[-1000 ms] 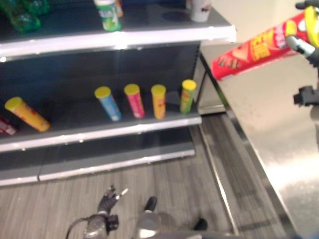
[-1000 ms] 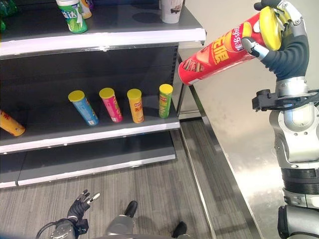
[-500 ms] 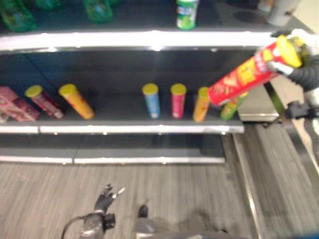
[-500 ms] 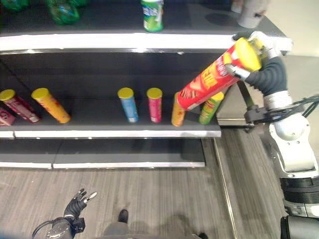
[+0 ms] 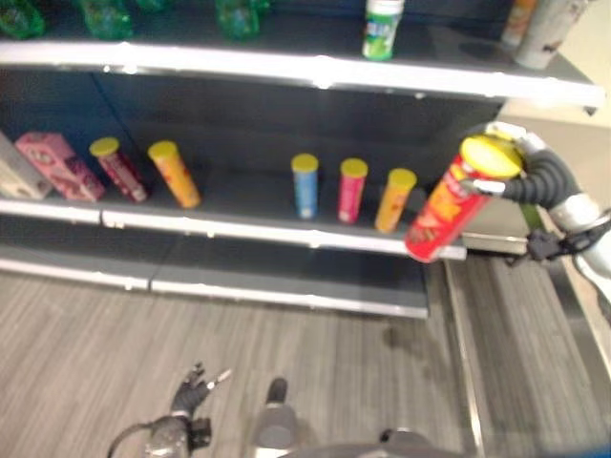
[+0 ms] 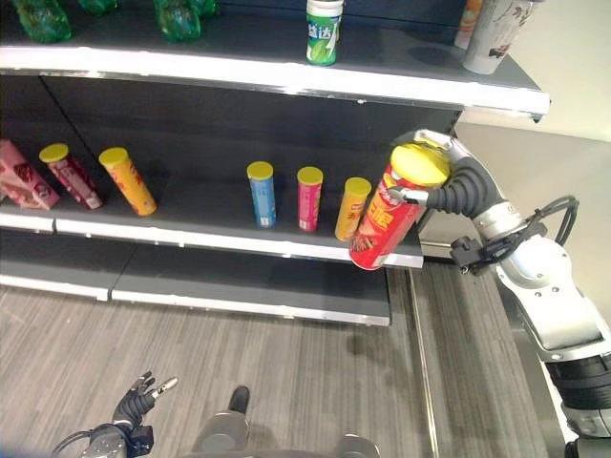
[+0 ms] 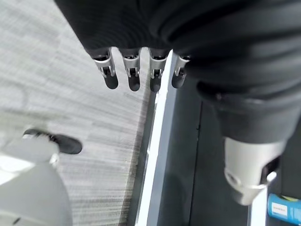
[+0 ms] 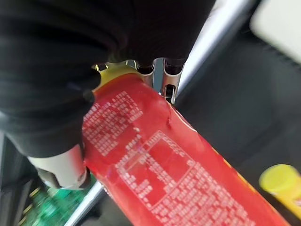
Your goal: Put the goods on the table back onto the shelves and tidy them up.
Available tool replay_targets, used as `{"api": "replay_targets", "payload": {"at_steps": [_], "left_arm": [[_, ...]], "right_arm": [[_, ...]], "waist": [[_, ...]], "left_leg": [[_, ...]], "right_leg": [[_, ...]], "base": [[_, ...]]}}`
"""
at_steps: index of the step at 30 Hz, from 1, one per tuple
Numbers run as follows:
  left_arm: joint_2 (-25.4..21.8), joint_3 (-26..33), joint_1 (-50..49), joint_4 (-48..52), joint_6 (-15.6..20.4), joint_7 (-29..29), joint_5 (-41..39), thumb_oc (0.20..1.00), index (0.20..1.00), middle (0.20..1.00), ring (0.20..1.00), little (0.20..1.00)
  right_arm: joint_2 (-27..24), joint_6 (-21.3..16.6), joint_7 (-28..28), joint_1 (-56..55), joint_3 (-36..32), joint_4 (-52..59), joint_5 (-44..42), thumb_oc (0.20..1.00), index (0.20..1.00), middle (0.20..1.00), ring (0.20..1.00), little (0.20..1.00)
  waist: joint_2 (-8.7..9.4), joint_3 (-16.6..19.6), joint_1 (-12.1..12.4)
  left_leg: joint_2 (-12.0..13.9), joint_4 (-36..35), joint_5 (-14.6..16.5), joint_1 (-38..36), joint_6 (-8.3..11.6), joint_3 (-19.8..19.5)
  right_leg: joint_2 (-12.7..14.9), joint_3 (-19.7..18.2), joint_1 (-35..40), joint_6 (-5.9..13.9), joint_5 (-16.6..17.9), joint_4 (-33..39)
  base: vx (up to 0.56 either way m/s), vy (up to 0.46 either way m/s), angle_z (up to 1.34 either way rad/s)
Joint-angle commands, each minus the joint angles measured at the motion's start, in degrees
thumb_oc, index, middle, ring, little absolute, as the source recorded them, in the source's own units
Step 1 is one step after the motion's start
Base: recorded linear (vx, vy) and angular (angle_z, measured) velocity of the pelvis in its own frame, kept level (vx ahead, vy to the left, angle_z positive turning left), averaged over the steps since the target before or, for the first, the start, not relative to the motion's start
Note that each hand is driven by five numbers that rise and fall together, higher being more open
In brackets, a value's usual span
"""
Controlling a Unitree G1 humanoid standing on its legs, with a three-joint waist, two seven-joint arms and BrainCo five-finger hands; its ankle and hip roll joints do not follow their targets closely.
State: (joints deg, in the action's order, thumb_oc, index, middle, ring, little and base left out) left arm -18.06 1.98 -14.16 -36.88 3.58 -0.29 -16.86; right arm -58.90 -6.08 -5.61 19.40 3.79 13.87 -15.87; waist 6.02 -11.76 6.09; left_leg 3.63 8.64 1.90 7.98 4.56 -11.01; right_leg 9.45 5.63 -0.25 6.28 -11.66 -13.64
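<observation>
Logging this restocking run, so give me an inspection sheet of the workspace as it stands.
Surface: middle shelf dark, front edge light.
Job's things: red chip can with yellow lid, tilted, held at the shelf's right end.
Clutter: blue can, pink can and orange can upright in a row; leaning cans and pink box further left; green bottles and cups on the top shelf.
Hands: right hand curled round the red can's top; left hand low over the floor, fingers straight.
Cables: black, one looped by the right wrist, one by the left hand.
Surroundings: grey plank floor.
</observation>
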Motion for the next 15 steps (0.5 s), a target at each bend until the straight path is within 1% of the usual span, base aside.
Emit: {"api": "replay_targets", "payload": {"at_steps": [1, 2, 3, 5, 6, 7, 8, 9, 10, 11, 12, 13, 14, 15], "left_arm": [[-1.84, 0.46, 0.01, 3.00, 1.89, 0.40, -0.04, 1.000, 1.000, 1.000, 1.000, 1.000], [-1.58, 0.66, -0.33, 3.24, 1.77, 0.41, -0.43, 1.000, 1.000, 1.000, 1.000, 1.000], [-1.28, 1.06, -1.15, 3.42, 1.62, 0.38, -0.69, 1.000, 1.000, 1.000, 1.000, 1.000], [-1.29, 1.05, -1.18, 3.43, 1.62, 0.38, -0.68, 1.000, 1.000, 1.000, 1.000, 1.000], [-1.78, 0.82, -1.40, 3.02, 1.67, 0.55, -0.24, 1.000, 1.000, 1.000, 1.000, 1.000], [-2.06, 0.87, -1.52, 3.27, 1.61, 0.69, -0.22, 1.000, 1.000, 1.000, 1.000, 1.000], [-2.17, 0.78, -1.42, 3.32, 1.66, 0.95, -0.13, 1.000, 1.000, 1.000, 1.000, 1.000], [-2.45, 0.61, -0.95, 3.22, 1.62, 1.22, 0.12, 1.000, 1.000, 1.000, 1.000, 1.000], [-2.49, 0.32, -0.93, 3.50, 1.67, 1.21, 0.15, 1.000, 1.000, 1.000, 1.000, 1.000], [-2.49, 0.12, -0.83, 3.40, 1.74, 1.22, 0.30, 1.000, 1.000, 1.000, 1.000, 1.000], [-2.51, 0.07, -0.83, 3.39, 1.75, 1.22, 0.30, 1.000, 1.000, 1.000, 1.000, 1.000], [-2.47, -0.54, -0.29, 3.40, 1.94, 1.39, 0.90, 1.000, 1.000, 1.000, 1.000, 1.000], [-3.22, -1.23, 0.31, 4.06, 1.80, 1.09, 1.70, 1.000, 1.000, 1.000, 1.000, 1.000], [-3.33, -1.27, 0.31, 4.07, 1.79, 1.08, 1.69, 1.000, 1.000, 1.000, 1.000, 1.000]], "right_arm": [[-2.71, -3.46, 0.24, 10.29, 1.64, 1.23, -2.21, 0.200, 0.200, 0.200, 0.200, 0.200], [-2.91, -3.11, -0.09, 10.77, 2.54, 1.47, -2.07, 0.200, 0.200, 0.200, 0.200, 0.200], [-2.77, -2.69, -0.38, 10.81, 2.96, 2.12, -2.12, 0.200, 0.200, 0.200, 0.200, 0.200], [-2.76, -2.68, -0.39, 10.76, 2.94, 2.15, -2.12, 0.200, 0.200, 0.200, 0.200, 0.200], [-2.12, -2.67, -0.53, 10.37, 3.23, 2.04, -2.65, 0.200, 0.200, 0.200, 0.200, 0.200], [-2.16, -2.64, -0.38, 10.33, 3.23, 2.01, -2.56, 0.200, 0.200, 0.200, 0.200, 0.200], [-2.15, -2.60, -0.06, 9.75, 2.69, 1.92, -2.29, 0.200, 0.200, 0.200, 0.200, 0.200], [-1.97, -2.67, 0.57, 8.97, 1.78, 1.70, -1.92, 0.200, 0.200, 0.200, 0.200, 0.200], [-2.00, -2.41, 0.86, 7.75, 0.61, 1.86, -1.43, 0.200, 0.200, 0.200, 0.200, 0.200], [-1.66, -2.18, 1.07, 7.21, 0.21, 1.69, -0.94, 0.200, 0.200, 0.200, 0.200, 0.200], [-1.67, -2.15, 1.08, 7.06, 0.10, 1.76, -0.92, 0.200, 0.200, 0.200, 0.200, 0.200], [-0.88, -1.95, 1.48, 5.72, -1.08, 1.79, 0.32, 0.200, 0.200, 0.200, 0.200, 0.200], [0.42, -1.33, 1.39, 3.92, -2.28, 1.82, 2.32, 0.200, 0.200, 0.200, 0.200, 0.200], [0.51, -1.29, 1.38, 3.70, -2.48, 1.94, 2.36, 0.200, 0.200, 0.200, 0.200, 0.200]], "waist": [[0.31, -0.53, 1.39], [-0.07, -0.59, 1.38], [-0.28, -0.15, 1.38], [-0.27, -0.15, 1.46], [-0.15, 0.32, 1.60], [-0.35, 0.72, 1.58], [-0.70, 1.34, 1.20], [-1.04, 1.65, 0.85], [-1.48, 2.00, 0.63], [-2.24, 2.73, 0.45], [-2.27, 2.71, 0.58], [-2.90, 3.46, 0.14], [-2.71, 3.52, -0.49], [-2.44, 3.55, -0.38]], "left_leg": [[-2.38, 7.49, 5.86, -1.28, 1.51, 3.38], [-0.70, 7.16, 5.24, -0.97, 1.81, 4.06], [2.64, 4.22, 3.57, -1.22, 2.21, 4.46], [2.70, 3.94, 3.47, -1.41, 2.26, 4.54], [7.09, -0.37, -0.72, 0.05, 3.09, 2.99], [8.19, -3.33, -2.38, 0.25, 3.35, 1.60], [9.57, -7.69, -3.68, -0.21, 4.05, 0.28], [10.25, -9.36, -4.51, 0.55, 4.69, 0.05], [10.42, -10.30, -5.07, 0.78, 5.16, -0.06], [10.49, -11.96, -4.74, -0.28, 5.72, -0.50], [10.59, -12.21, -4.83, -0.49, 5.74, -0.39], [9.93, -12.24, -4.25, -1.03, 5.94, -0.96], [7.52, -9.31, -2.08, -0.74, 5.38, 0.07], [7.21, -8.91, -1.89, -0.54, 5.24, 0.16]], "right_leg": [[-3.60, 5.42, 3.87, 0.62, 6.89, 13.12], [-3.45, 5.78, 4.47, 0.81, 6.71, 13.66], [-2.76, 5.76, 4.99, 1.37, 6.50, 14.24], [-2.80, 5.69, 5.01, 1.33, 6.49, 14.23], [-1.30, 5.25, 4.56, 2.32, 6.20, 14.24], [-1.36, 5.00, 4.56, 2.46, 5.76, 14.43], [-1.09, 4.58, 4.84, 2.91, 5.55, 15.09], [-0.31, 4.82, 5.25, 3.49, 5.48, 15.58], [0.45, 4.93, 5.58, 3.89, 5.58, 15.78], [1.25, 4.70, 5.57, 4.34, 6.00, 15.65], [1.20, 4.62, 5.61, 4.33, 6.01, 15.67], [2.71, 4.93, 5.69, 5.26, 6.88, 15.79], [6.99, 5.33, 5.43, 7.01, 9.64, 14.84], [7.29, 5.25, 5.37, 7.15, 9.67, 14.86]], "base": [[-0.01, 0.104, 0.18], [0.02, 0.237, 0.69], [0.04, 0.186, 0.57], [0.03, 0.160, 0.12], [0.06, 0.261, -0.02], [0.10, 0.370, 0.07], [0.11, 0.298, 0.01], [0.10, 0.375, 0.05], [0.09, 0.414, 0.11], [0.06, 0.290, 0.22], [0.07, 0.316, 0.08], [0.05, 0.500, -0.09], [0.05, 0.509, -0.19], [0.02, 0.481, -0.04]]}}
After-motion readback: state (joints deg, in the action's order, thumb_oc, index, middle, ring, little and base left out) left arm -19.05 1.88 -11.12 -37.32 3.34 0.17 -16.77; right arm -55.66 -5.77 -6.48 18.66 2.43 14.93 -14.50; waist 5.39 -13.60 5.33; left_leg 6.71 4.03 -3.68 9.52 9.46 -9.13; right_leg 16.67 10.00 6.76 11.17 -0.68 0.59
